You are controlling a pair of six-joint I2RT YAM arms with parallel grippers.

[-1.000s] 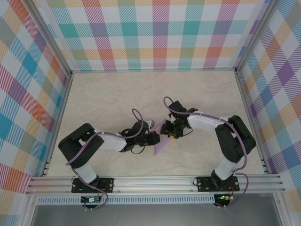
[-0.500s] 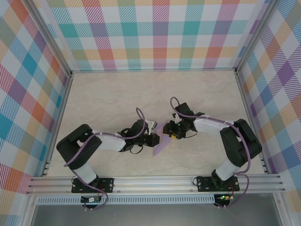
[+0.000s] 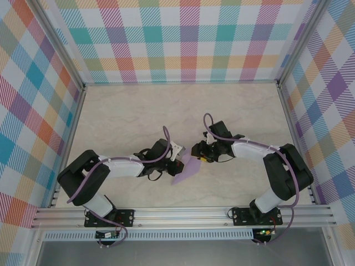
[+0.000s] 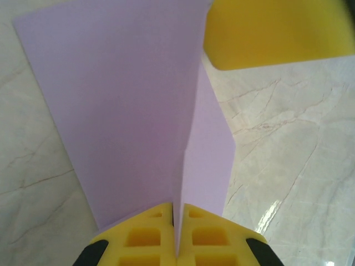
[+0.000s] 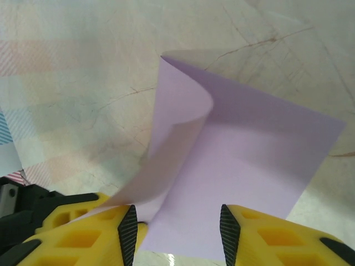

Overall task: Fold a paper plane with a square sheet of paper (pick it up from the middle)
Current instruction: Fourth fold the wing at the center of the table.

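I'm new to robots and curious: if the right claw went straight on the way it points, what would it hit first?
Most likely the lilac sheet of paper, which curls up just ahead between the right claw's open fingers. The left claw is shut on it.

Pale marble tabletop [image 3: 122, 111]; plaid walls [image 3: 188, 39] around; aluminium rail [image 3: 183, 216] near edge.

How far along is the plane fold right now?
Done: the left gripper is shut on the paper, right at a fold line down its middle.
In hand: one side curls over loosely between the open jaws of the right gripper; it is not pressed flat.
Left: all the sharp creases. There is no pointed dart yet.
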